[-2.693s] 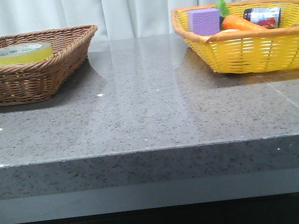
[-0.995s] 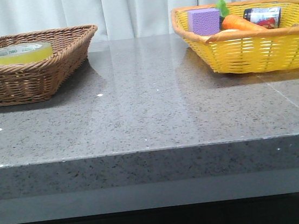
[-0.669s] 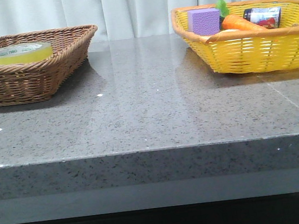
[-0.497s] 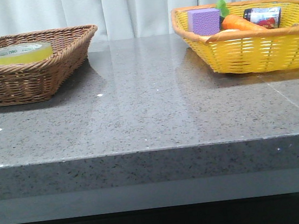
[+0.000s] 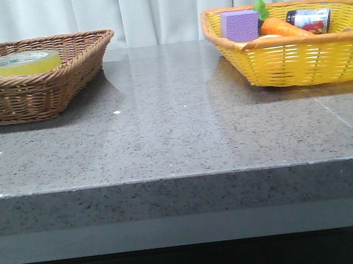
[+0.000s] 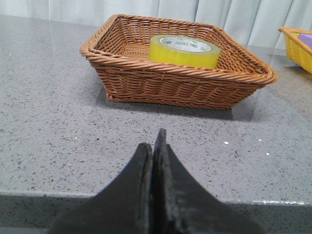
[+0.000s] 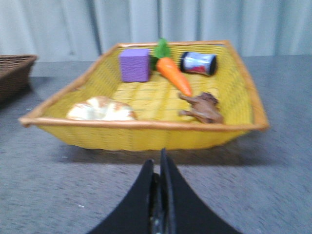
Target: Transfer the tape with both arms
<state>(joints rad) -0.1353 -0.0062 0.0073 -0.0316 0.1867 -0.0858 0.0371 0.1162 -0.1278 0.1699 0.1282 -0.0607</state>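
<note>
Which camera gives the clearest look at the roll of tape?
The left wrist view: the tape lies flat in the brown basket, with its yellow side and printed white core visible. The front view shows only its upper part over the basket rim, far left. The right wrist view misses it.

Two baskets: one brown wicker basket [image 5: 42, 90], one yellow basket [image 5: 296, 59]. One roll of tape [image 5: 18, 63] in the brown. Five items in the yellow: one purple block [image 5: 240, 26], one carrot [image 5: 281, 27], one can [image 5: 308, 19], one bread-like piece [image 7: 100, 109], one brown figure [image 7: 204, 108]
</note>
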